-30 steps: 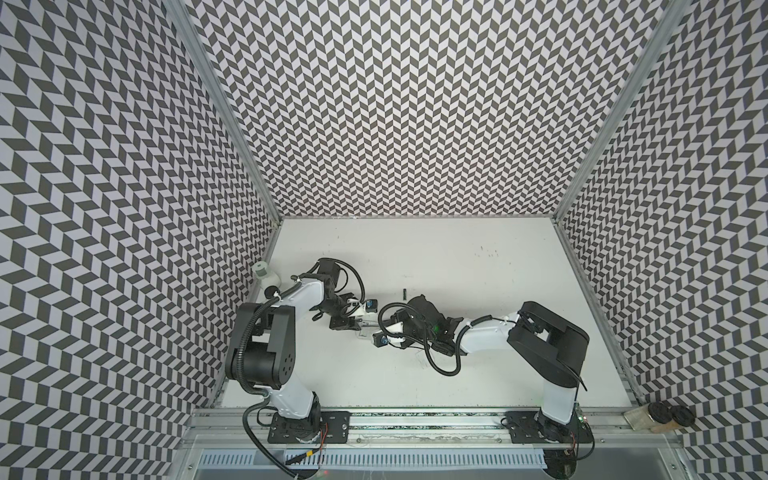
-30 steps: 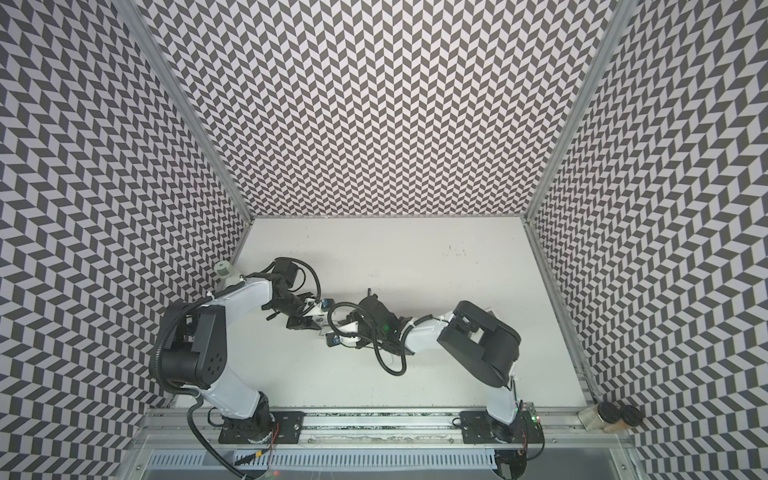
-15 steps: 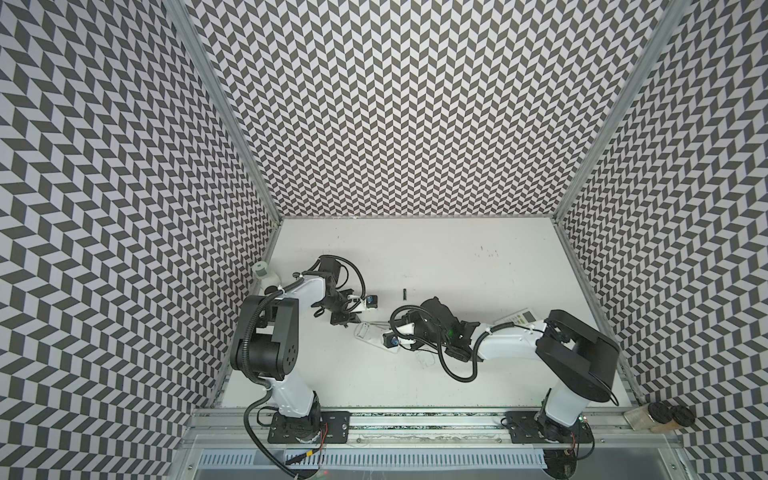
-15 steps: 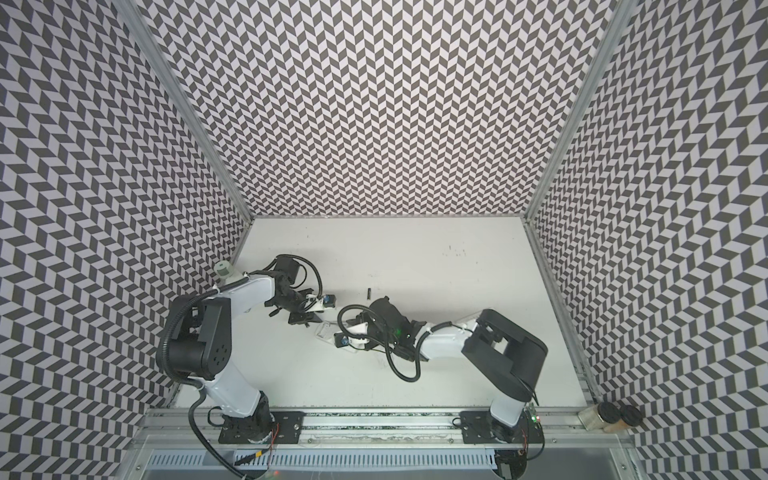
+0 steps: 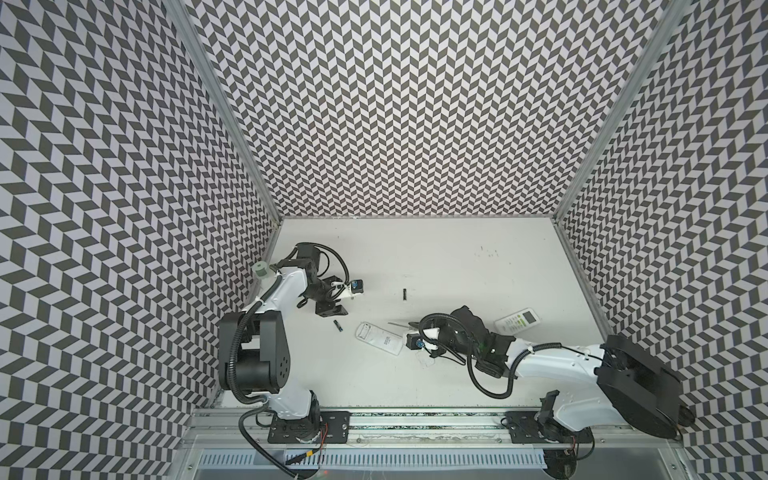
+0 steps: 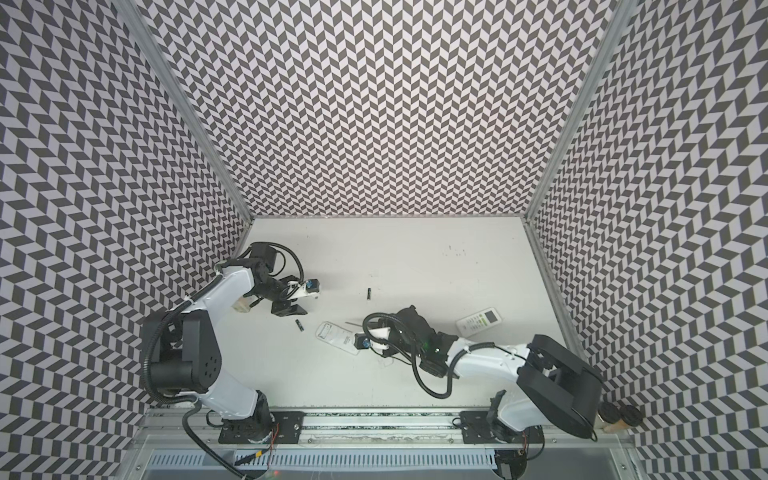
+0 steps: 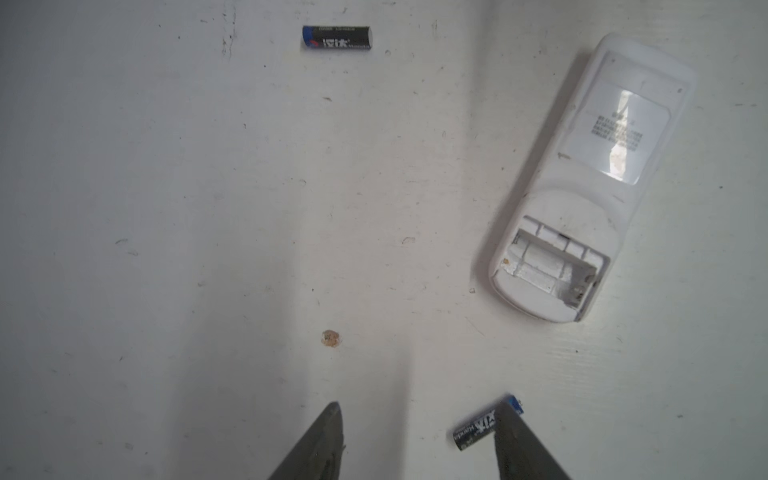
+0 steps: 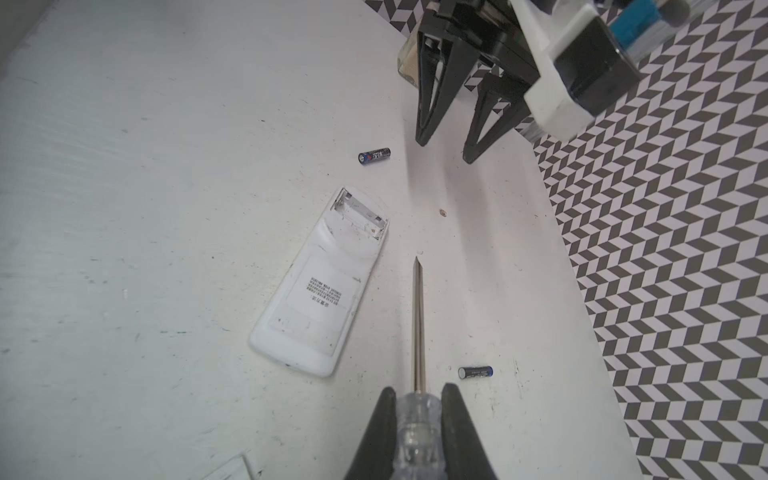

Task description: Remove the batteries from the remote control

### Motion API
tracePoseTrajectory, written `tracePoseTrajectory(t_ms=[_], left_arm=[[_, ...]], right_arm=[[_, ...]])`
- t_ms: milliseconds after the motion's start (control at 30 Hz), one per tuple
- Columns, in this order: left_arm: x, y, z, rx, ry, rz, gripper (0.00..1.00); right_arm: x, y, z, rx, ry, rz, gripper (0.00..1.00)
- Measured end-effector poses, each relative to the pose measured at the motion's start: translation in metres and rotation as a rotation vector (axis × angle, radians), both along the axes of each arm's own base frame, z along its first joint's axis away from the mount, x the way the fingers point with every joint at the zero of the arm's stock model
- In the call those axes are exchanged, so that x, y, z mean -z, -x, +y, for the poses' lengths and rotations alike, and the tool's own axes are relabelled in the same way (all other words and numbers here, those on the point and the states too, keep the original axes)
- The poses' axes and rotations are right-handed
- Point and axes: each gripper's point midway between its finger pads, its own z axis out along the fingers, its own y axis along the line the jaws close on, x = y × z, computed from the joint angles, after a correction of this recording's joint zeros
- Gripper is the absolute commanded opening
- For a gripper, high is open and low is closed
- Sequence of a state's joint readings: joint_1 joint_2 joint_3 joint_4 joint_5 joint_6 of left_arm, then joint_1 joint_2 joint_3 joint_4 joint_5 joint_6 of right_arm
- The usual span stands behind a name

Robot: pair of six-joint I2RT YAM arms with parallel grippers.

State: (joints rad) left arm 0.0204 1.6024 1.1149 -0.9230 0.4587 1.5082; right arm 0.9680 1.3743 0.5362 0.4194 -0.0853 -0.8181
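The remote control [image 8: 320, 286] lies face down on the tabletop [image 5: 415, 257], its cover off and its battery bay, as far as we can see, empty. Both black cells are out. The near battery [image 7: 486, 424] rests just off the remote control's open end, and the far battery [image 7: 336, 37] lies well apart from the remote control. The left end effector [image 7: 417, 409] hangs by the near battery, fingers spread with nothing between them and both fingertips well above the tabletop, clear of that cell. The right end effector [image 8: 419, 399] is clamped on the clear handle of a screwdriver [image 8: 417, 324], whose blade runs alongside the remote control without touching it. Our worry is that round cells roll. A brush from a left finger could send the near battery off across the tabletop, and a careless swing of the blade could shove the remote control.
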Motion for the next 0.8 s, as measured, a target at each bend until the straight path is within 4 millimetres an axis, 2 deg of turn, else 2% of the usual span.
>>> tracePoseTrajectory(t_ms=[167, 300, 400, 667, 800], left_arm=[[0.000, 0.005, -0.012, 0.039, 0.002, 0.008, 0.63], [0.003, 0.013, -0.040, 0.122, 0.005, 0.008, 0.68], [0.007, 0.023, -0.061, 0.181, 0.007, 0.013, 0.69], [0.023, 0.053, -0.100, 0.296, 0.000, 0.041, 0.74], [0.026, 0.062, -0.113, 0.334, -0.003, 0.039, 0.79]], right_arm=[[-0.005, -0.012, -0.025, 0.117, -0.068, 0.072, 0.00], [-0.017, -0.029, -0.050, 0.248, -0.157, 0.127, 0.00], [-0.024, -0.040, -0.071, 0.345, -0.240, 0.176, 0.00], [-0.023, -0.069, -0.119, 0.648, -0.439, 0.357, 0.00], [-0.010, -0.087, -0.140, 0.824, -0.565, 0.513, 0.00]])
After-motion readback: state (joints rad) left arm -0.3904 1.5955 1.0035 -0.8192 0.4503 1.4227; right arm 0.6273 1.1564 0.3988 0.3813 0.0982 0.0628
